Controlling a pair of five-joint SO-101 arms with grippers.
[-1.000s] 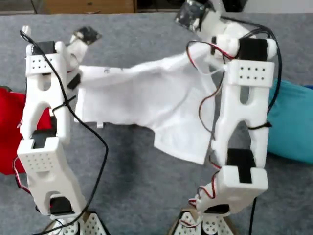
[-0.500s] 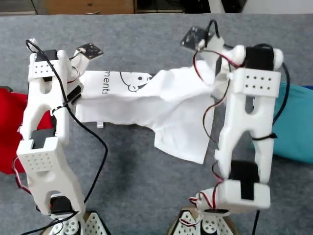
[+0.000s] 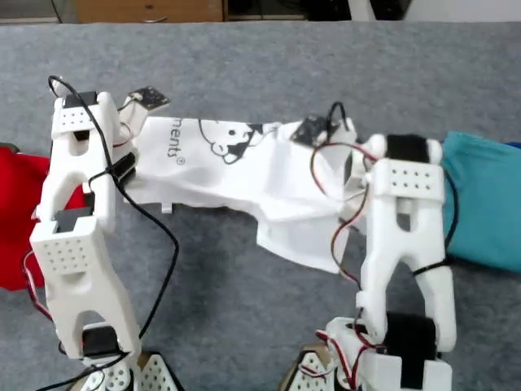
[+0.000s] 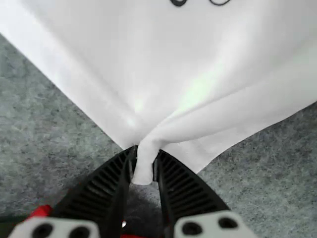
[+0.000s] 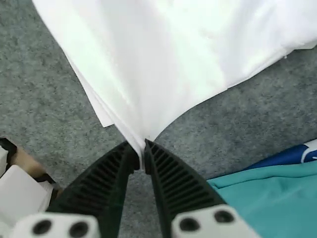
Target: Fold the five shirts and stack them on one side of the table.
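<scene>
Drawn back toward the arm bases and folding over: white printed cotton shirt [image 3: 244,175].
Pinched shut at either end by left jaws and right jaws, over grey felt tabletop [image 3: 244,73].

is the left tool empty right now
No, the left wrist view shows the left tool shut on a bunched fold of the white shirt.

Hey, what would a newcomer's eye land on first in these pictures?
First, the white shirt with a black cartoon print lying across the middle of the grey felt table, one end pinched by the left gripper, the other by the right gripper. A red shirt lies beside the left arm, a teal shirt beside the right.
</scene>
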